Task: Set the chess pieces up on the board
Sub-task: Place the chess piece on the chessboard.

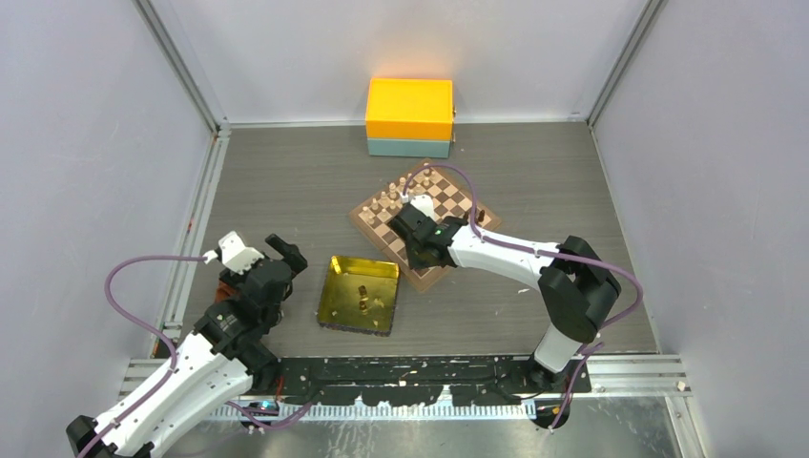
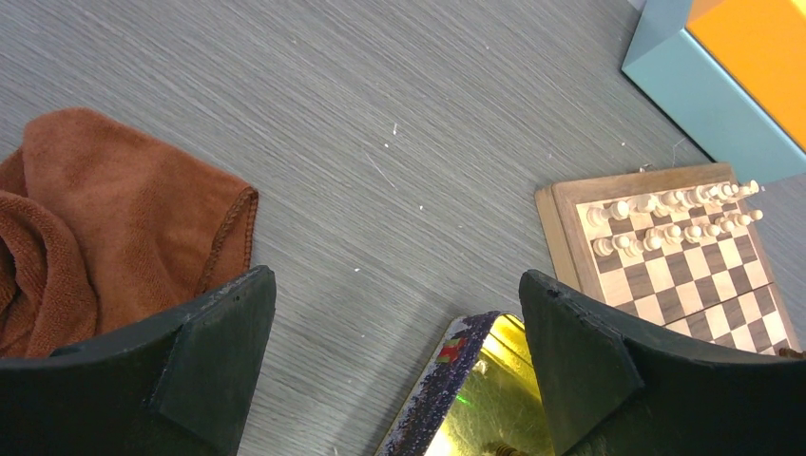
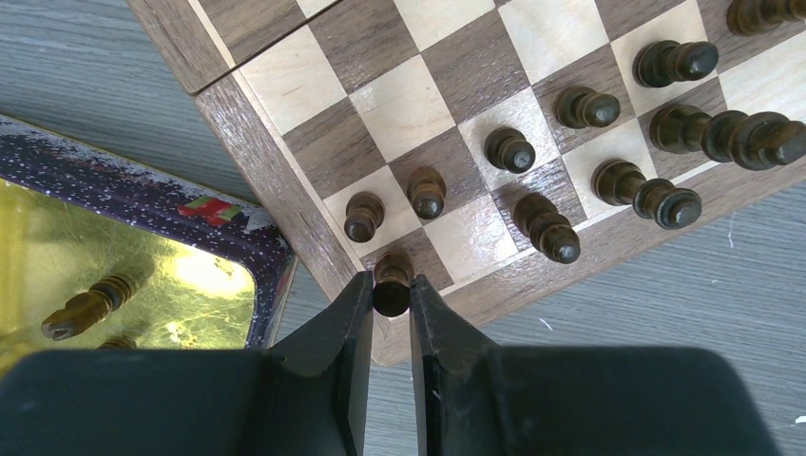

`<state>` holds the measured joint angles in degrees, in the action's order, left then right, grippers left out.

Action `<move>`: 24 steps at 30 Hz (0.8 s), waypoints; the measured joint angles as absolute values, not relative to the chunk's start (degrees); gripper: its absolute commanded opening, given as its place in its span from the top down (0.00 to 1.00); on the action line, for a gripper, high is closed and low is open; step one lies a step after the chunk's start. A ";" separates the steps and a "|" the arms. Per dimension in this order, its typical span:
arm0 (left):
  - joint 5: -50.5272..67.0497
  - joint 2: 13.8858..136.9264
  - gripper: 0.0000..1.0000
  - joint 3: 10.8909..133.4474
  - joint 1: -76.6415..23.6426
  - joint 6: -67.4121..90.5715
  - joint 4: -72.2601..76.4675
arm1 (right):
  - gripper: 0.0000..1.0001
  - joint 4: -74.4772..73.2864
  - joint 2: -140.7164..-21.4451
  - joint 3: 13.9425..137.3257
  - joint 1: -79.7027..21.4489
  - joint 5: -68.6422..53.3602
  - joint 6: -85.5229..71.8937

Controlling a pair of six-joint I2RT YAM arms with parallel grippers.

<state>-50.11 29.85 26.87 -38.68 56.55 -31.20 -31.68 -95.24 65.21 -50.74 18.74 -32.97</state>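
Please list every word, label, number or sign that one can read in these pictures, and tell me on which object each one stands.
No text can be read in any view.
On the tray: a small red and green patch on the rim, too blurred to tell whether it holds letters.
On the orange box: no label shows.
On the chessboard: no letters or numbers on the border that shows.

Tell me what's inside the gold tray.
Two dark pieces lie in the tray, seen from above. From the right wrist, one shows whole; the right gripper hides most of the other.
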 measured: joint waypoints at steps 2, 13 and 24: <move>-50.11 29.58 0.00 26.87 -38.68 56.55 -31.27 | 0.99 -31.66 -95.24 65.08 -50.70 18.74 -32.99; -50.09 29.21 0.00 26.87 -38.68 56.60 -31.62 | 0.99 -31.68 -95.26 64.84 -50.54 18.70 -33.19; -50.09 29.21 0.00 26.87 -38.68 56.62 -31.64 | 0.88 -31.70 -95.26 64.05 -50.54 18.52 -33.39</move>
